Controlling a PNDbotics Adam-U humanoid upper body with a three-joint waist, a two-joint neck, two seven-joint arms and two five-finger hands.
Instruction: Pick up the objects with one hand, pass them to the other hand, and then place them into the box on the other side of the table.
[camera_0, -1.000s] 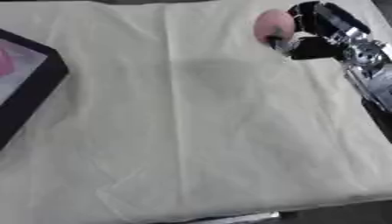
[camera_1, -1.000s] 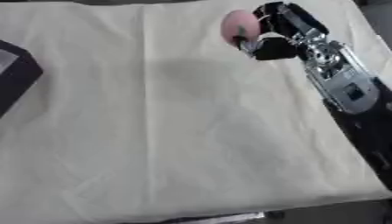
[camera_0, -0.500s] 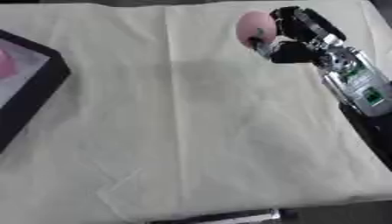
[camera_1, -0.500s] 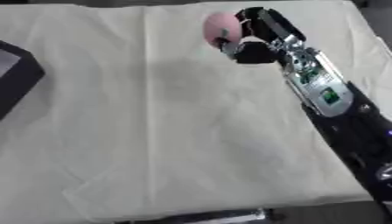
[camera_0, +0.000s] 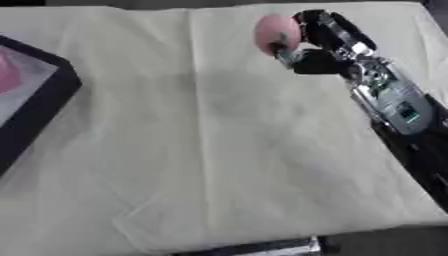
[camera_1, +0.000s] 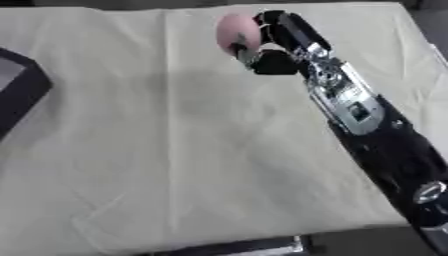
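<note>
- Left eye view, nearest edge: pale cream cloth (camera_0: 219, 165) spread over the whole table, creased, with a folded wrinkle near the bottom centre and a long crease running up toward the far edge.
- Just below the cloth's near hem: short dark and silver strip (camera_0: 262, 247), too blurred to identify.
- On the right: black right forearm with silver panels (camera_1: 367, 125) coming in from the lower right corner and slanting up across the cloth toward the far middle.
- At the left edge, about mid-depth: black square-cornered box (camera_0: 39, 117) with a pale lining, cut off by the frame; a patch of pink visible inside at the very edge.
- Farthest, near the top centre: right hand (camera_0: 319, 45) with black fingers curled round a small pink rounded object (camera_0: 276, 31), thumb below it, fingers over its right side.
- Pink object well apart from the box, on the opposite side of the table; held up off the cloth.
</note>
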